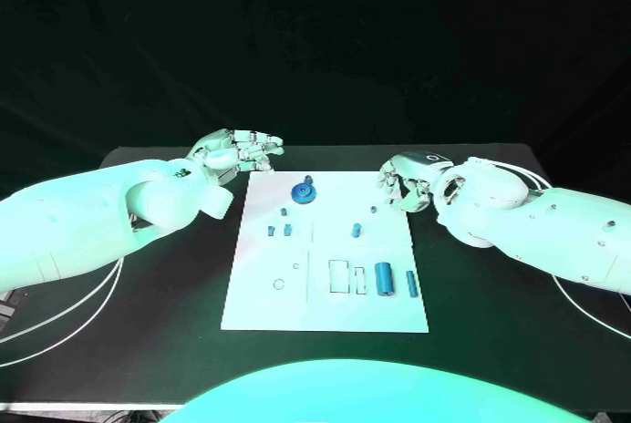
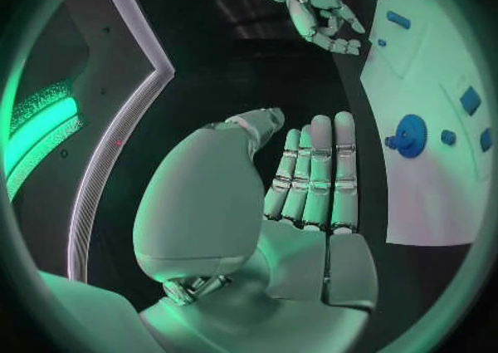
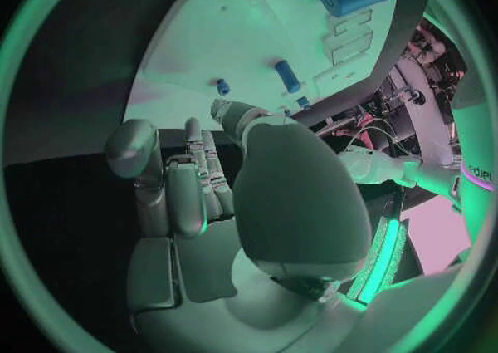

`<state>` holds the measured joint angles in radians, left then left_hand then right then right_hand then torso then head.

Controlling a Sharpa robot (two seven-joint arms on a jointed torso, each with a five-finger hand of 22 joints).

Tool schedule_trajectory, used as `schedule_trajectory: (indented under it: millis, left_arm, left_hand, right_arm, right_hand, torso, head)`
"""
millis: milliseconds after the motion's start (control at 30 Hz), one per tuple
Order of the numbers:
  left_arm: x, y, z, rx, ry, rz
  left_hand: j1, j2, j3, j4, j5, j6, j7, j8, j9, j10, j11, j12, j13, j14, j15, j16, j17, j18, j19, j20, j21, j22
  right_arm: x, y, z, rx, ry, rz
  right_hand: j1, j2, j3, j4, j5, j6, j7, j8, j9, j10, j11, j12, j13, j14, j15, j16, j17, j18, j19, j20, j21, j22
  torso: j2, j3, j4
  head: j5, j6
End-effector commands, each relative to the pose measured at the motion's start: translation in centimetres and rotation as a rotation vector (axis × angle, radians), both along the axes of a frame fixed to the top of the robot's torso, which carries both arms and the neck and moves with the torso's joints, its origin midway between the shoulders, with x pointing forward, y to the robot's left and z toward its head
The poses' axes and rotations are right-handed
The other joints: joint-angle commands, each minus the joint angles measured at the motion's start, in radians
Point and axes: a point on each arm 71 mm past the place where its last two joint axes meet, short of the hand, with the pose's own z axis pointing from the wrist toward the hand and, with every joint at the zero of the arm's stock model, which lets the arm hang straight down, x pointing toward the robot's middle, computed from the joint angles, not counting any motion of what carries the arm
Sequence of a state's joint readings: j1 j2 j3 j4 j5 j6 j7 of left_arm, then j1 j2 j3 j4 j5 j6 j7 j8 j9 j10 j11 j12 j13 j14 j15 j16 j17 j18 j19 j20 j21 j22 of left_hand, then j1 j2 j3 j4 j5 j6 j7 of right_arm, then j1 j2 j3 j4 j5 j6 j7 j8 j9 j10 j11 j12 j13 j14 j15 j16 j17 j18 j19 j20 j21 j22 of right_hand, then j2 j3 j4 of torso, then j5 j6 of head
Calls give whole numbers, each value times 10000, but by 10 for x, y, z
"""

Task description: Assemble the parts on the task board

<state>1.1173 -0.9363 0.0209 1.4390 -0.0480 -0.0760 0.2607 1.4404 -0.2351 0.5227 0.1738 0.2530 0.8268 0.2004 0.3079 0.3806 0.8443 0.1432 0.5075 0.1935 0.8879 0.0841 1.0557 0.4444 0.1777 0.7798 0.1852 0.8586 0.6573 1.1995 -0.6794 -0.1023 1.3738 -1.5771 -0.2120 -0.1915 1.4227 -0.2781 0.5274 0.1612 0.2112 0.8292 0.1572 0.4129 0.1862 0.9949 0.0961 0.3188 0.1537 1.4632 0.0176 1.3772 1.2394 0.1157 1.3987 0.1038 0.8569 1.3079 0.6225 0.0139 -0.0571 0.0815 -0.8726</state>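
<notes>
Both my hands sit at the far end of the white board (image 1: 329, 295), one at each far corner, and neither holds anything; my left hand (image 1: 241, 154) hovers over the black tabletop (image 1: 158, 304) just off the board's far left corner, fingers straight and side by side in its wrist view, palm bare; my right hand (image 1: 401, 184) hangs at the far right edge, fingers loosely curled but closed on nothing that I can see.

By my reading the job is barely begun, or at least much is left; the blue parts lie scattered and apart on the board. The round gear-like piece (image 1: 303, 193) sits near the far end, between my hands, seemingly with a small knob beside it; whether it is seated on a peg I cannot tell. Two tiny pegs (image 1: 277, 230) stand side by side left of the middle, and a small peg (image 1: 356, 229) right of the middle. Toward the near right lie the fat cylinder (image 1: 384, 277) and a thin pin (image 1: 411, 283) just right of it; both lie flat, their long axes running near to far along the board's length, roughly parallel to each other. Beside them, to the left, are outlined slots (image 1: 347, 276) that look unfilled, and a small ring mark (image 1: 279, 283) at the near left; so I judge those seats are still waiting for their parts.
</notes>
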Motion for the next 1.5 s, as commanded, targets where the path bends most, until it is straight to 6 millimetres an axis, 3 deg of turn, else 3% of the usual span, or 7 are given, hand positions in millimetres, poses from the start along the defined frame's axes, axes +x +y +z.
schedule_trajectory:
  millis: [33,300,467,1200,1333,1400,1500]
  left_arm:
    - [0,-2,7,-1053,-382,79]
    - [-1,-5,8,-1202,-540,89]
    - [-1,-5,9,-1220,-565,81]
    - [-2,-7,9,-1209,-572,2]
    - [-2,-7,9,-1190,-560,-29]
    - [-2,-8,9,-1176,-553,-51]
    - [-2,-8,9,-1155,-552,-68]
  left_hand:
    - [-48,74,-59,10,22,4,-46,59,-6,79,15,49,-14,-81,-16,-56,-17,56,78,-14,-34,-13]
    - [-69,77,-82,21,21,8,-48,65,-8,95,11,55,-21,-77,-18,-65,-27,56,88,-15,-64,-33]
    - [-72,75,-89,20,20,6,-46,65,-9,97,10,55,-23,-77,-20,-68,-30,56,92,-15,-73,-39]
    - [-69,72,-119,6,17,-22,-27,55,-20,95,14,49,-42,-75,-22,-87,-48,57,112,-19,-124,-74]
    - [-64,72,-126,-1,16,-32,-20,52,-24,89,17,45,-49,-75,-21,-93,-54,57,119,-20,-138,-84]
    - [-64,72,-126,-1,16,-32,-20,52,-24,89,17,45,-49,-75,-21,-93,-54,57,119,-20,-138,-84]
    - [-64,72,-126,-1,16,-32,-20,52,-24,89,17,45,-49,-75,-21,-93,-54,57,119,-20,-138,-84]
  right_arm:
    - [1,4,-5,-660,5,110]
    - [0,13,-13,-856,220,313]
    - [-3,16,-20,-952,485,440]
    - [-8,33,-33,-812,798,752]
    - [-8,34,-36,-839,810,716]
    - [-8,35,-38,-896,790,688]
    - [-9,36,-39,-1008,757,687]
  right_hand:
    - [-71,21,6,-48,48,97,13,-41,-15,38,-19,-73,-22,401,-18,34,5,-85,82,-25,64,1187]
    - [-99,92,106,-85,149,323,-71,-46,17,293,-100,-155,-148,453,-74,141,152,-139,191,-70,458,1286]
    - [-130,101,140,-104,170,436,-119,-42,38,424,-147,-203,-204,460,-115,157,166,-147,209,-101,535,1302]
    - [-180,172,209,-121,209,579,-144,-39,69,596,-171,-281,-282,469,-143,180,189,-163,231,-135,639,1321]
    - [-172,285,286,-189,211,773,-183,7,123,832,-213,-320,-337,483,-171,215,230,-181,259,-159,774,1346]
    - [-71,585,482,-358,-306,1120,-265,126,232,1233,-296,-344,-372,494,-241,246,261,-193,277,-210,901,1367]
    - [-21,842,624,-522,-494,1484,-352,292,370,1619,-394,-351,-361,511,-316,287,313,-225,328,-263,1154,1414]
  torso:
    - [2,10,-11]
    - [9,-1,16]
    - [3,8,-11]
    - [9,17,-13]
    - [8,22,-20]
    - [0,17,-16]
    - [-1,17,-18]
  head:
    - [-16,0]
    - [-98,0]
    - [-25,0]
    - [-14,0]
    - [-17,0]
    - [-31,0]
    - [-33,0]
